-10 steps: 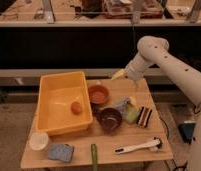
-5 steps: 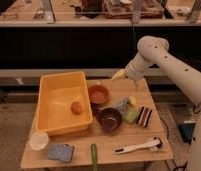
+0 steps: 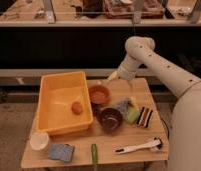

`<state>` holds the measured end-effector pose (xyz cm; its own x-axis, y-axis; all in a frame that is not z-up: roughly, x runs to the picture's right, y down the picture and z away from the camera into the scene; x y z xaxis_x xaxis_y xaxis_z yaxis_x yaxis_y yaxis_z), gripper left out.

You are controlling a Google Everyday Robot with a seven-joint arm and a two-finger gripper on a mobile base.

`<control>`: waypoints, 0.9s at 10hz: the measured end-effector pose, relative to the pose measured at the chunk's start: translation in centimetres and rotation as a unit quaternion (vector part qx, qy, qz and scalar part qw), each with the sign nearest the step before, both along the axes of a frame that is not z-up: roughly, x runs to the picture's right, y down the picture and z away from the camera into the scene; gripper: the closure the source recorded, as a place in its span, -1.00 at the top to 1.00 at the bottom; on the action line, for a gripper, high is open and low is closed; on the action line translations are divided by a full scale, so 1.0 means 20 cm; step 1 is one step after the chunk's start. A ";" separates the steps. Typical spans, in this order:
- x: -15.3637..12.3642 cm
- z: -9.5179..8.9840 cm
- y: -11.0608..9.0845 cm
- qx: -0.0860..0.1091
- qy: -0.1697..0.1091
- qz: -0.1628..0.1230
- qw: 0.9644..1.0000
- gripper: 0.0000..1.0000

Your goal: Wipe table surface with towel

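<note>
One claw, released, nothing held, hovers over back of tabletop behind and to the right of orange bowl. Towel crumpled, touching dark bowl and sponge. Towel lies frontward and below claw; next move likely reach forward-down.
</note>
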<state>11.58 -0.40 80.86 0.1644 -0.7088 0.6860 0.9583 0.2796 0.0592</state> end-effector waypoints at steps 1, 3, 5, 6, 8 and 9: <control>-0.02 0.08 0.07 -0.005 0.009 0.004 1.000 0.60; 0.00 0.18 0.23 -0.007 0.037 0.026 0.999 0.60; 0.11 0.23 0.32 0.009 0.076 0.059 0.995 0.60; 0.14 0.24 0.33 0.011 0.080 0.060 0.995 0.60; 0.13 0.27 0.35 0.012 0.084 0.054 0.995 0.60; 0.04 0.31 0.39 0.013 0.079 0.046 0.996 0.60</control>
